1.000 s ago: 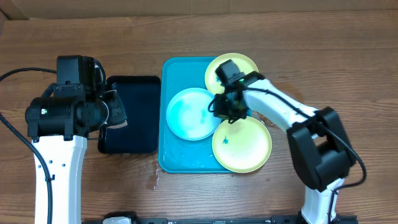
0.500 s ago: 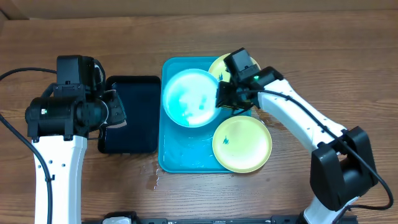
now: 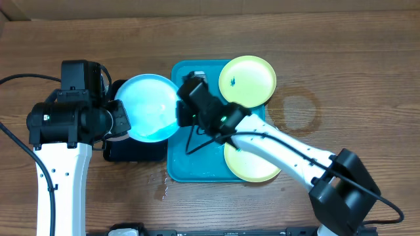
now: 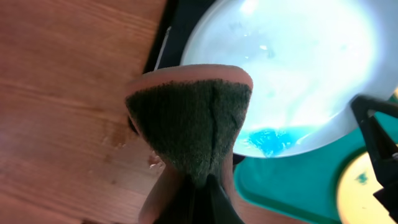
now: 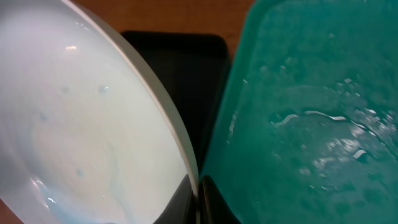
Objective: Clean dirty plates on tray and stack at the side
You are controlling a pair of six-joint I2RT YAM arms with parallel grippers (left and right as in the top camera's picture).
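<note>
My right gripper [image 3: 184, 113] is shut on the rim of the light blue plate [image 3: 149, 108] and holds it tilted above the black tray, left of the turquoise tray [image 3: 197, 167]. In the right wrist view the fingers [image 5: 198, 199] pinch the plate's edge [image 5: 81, 124]. My left gripper [image 3: 120, 119] is shut on a pink sponge with a dark green pad [image 4: 189, 130], right beside the plate [image 4: 292, 68], where blue liquid pools. Two yellow-green plates lie on the tray, one at the back [image 3: 246, 80] with a blue smudge and one at the front [image 3: 256, 164], partly under my right arm.
A black tray [image 3: 134, 151] lies left of the turquoise tray, mostly under the held plate. Water streaks show on the turquoise tray floor [image 5: 311, 124]. A faint ring mark [image 3: 295, 108] is on the wooden table to the right.
The right gripper has lifted the light blue plate off the turquoise tray and carried it left, over the black tray and up to the sponge. The left arm has stayed put.
</note>
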